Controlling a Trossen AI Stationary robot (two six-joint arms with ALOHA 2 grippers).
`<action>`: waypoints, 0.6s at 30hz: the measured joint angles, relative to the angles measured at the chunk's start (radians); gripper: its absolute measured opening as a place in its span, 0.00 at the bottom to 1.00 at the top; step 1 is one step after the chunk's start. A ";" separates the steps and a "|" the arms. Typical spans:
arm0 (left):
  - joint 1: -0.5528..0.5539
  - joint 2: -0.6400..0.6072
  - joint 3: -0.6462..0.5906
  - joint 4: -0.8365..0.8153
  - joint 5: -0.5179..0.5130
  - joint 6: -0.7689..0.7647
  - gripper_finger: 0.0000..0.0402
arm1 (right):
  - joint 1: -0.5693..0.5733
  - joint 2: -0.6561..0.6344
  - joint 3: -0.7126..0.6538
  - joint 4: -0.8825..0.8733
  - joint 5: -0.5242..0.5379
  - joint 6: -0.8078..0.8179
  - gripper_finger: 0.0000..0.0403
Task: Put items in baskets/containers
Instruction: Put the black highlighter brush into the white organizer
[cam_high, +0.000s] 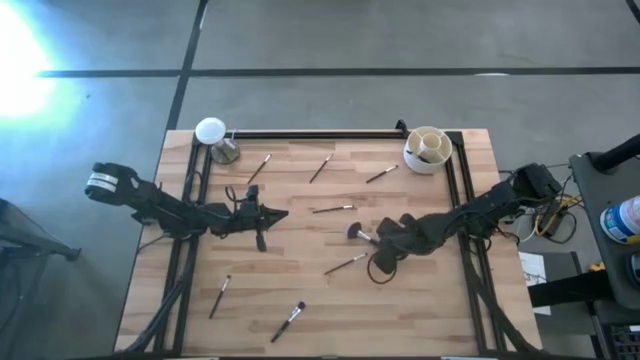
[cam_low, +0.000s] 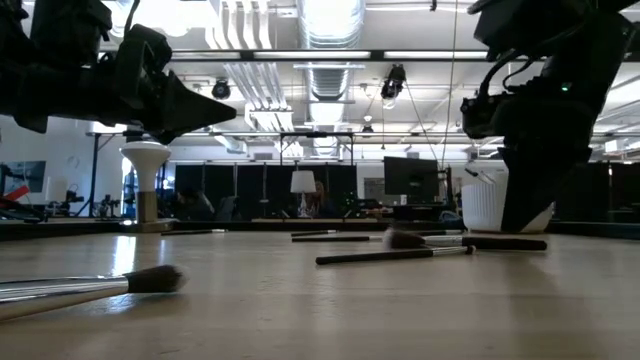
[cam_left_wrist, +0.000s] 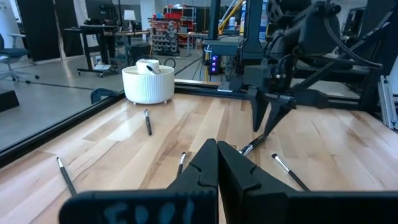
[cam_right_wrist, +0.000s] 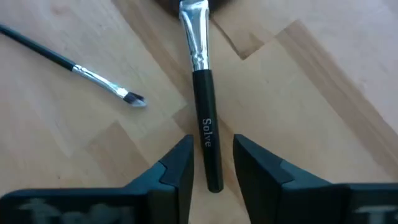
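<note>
My right gripper is open and low over the table's middle right. Its fingers stand on either side of the dark handle of a fluffy-headed brush that lies flat on the wood, with a gap showing on both sides. My left gripper is shut and hovers above the table left of centre, touching nothing. The round cream-white cup stands at the far right corner. Several thin brushes lie scattered, among them one between the grippers and one near the right gripper.
A flat white disc on a silver-grey stand stands at the far left corner. More brushes lie near the far edge and near the front. Black rails frame the tabletop.
</note>
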 joint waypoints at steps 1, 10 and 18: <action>0.000 0.000 0.000 0.000 0.000 0.000 0.00 | 0.000 0.000 -0.005 0.004 -0.001 0.000 0.28; 0.000 0.000 0.000 0.000 0.000 -0.036 0.00 | 0.000 0.000 -0.051 0.022 0.006 0.013 0.23; -0.001 0.000 0.000 0.000 0.000 -0.047 0.00 | 0.001 -0.003 -0.092 0.089 0.008 0.004 0.13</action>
